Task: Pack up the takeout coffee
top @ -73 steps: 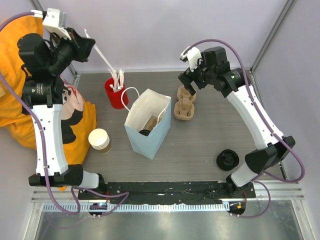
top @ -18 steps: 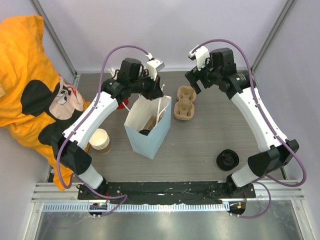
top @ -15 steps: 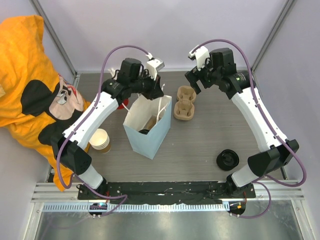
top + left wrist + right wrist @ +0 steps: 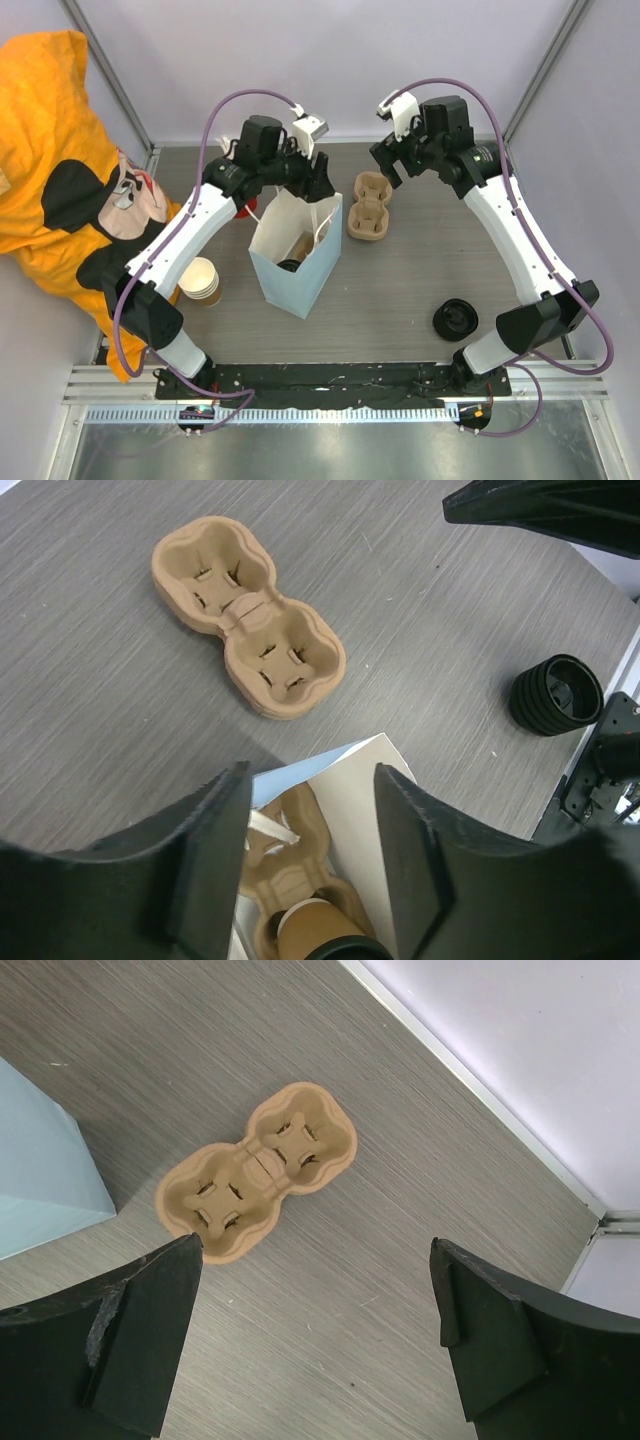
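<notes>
The takeout coffee [image 4: 312,927] is found inside the pale blue paper bag [image 4: 296,278], where its tan-brown wall and a slice of its black lid are caught at the bottom edge of the left wrist view. It appears to be seated in a pulp tray [image 4: 283,870] lying in the bag, though too little is shown for that to be settled. Nearest the arm bases, a stack of loose black lids [image 4: 455,320] is set on the bench [image 4: 400,280] toward the right, and a stack of lidless paper cups [image 4: 199,280] is stood toward the left, near the bag. The bag is stood upright in the middle of the bench with its mouth open. Above its far rim the left gripper [image 4: 312,780] is held, its jaws spread apart with nothing between them and no contact with the cup. Farther back, to the right of the bag and apart from it, a two-cup pulp carrier [image 4: 368,207] is laid flat on the bench. Over it the right gripper [image 4: 315,1250] is held with its jaws spread wide and nothing gripped. A red cup [image 4: 243,207] is largely hidden behind the left arm at the far side of the bench, and an orange cloth [image 4: 45,110] is draped beyond the bench's left edge.
</notes>
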